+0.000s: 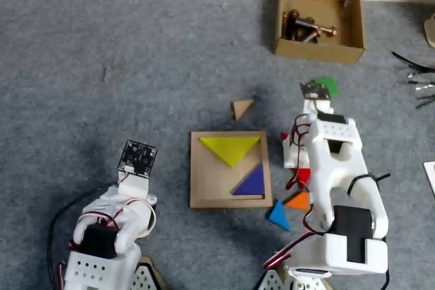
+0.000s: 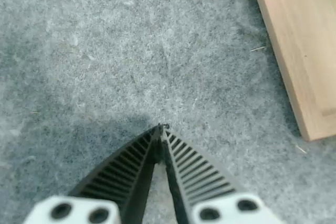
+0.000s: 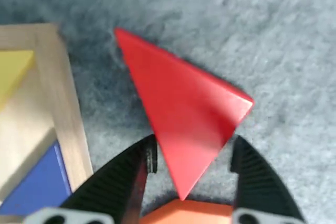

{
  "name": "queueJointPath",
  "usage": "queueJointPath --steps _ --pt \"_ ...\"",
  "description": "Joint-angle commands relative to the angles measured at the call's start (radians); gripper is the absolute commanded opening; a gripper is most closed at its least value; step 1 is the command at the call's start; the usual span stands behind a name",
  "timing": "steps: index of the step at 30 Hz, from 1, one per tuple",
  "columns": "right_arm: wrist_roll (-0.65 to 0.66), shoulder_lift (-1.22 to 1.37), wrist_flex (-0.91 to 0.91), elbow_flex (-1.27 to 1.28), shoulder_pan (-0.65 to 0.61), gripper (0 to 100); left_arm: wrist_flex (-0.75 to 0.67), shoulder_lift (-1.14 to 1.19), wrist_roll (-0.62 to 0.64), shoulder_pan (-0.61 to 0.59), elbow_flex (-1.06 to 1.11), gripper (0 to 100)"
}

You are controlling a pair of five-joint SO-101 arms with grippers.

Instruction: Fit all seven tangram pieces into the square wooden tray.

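Observation:
The square wooden tray [image 1: 197, 195] holds a yellow triangle [image 1: 231, 147] and a dark blue triangle [image 1: 250, 181]. My right gripper [image 3: 193, 148] is open, its fingers on either side of the narrow corner of a red triangle [image 3: 184, 108] that lies on the carpet just beside the tray rim [image 3: 58, 87]. An orange piece [image 3: 189, 211] lies right in front of that corner. Right of the tray's near corner lie the orange piece [image 1: 298, 200] and a blue triangle [image 1: 277, 214]. A small wooden triangle [image 1: 241, 107] and a green piece [image 1: 327, 86] lie beyond the tray. My left gripper [image 2: 160, 129] is shut over bare carpet, left of the tray [image 2: 294, 51].
A cardboard box [image 1: 282, 25] with metal parts stands at the back right. Cables [image 1: 414, 73] lie at the right edge. Grey carpet covers the whole table, with open room on the left half.

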Motion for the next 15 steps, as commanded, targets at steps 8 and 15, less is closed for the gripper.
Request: queueJointPath --steps 8,15 --pt "0.196 -0.048 0.005 -0.018 -0.010 27.5 0.005 -0.004 0.006 0.015 0.019 1" --pt "0.310 -0.045 -0.090 -0.010 -0.010 27.5 0.005 -0.004 0.006 0.015 0.019 1"
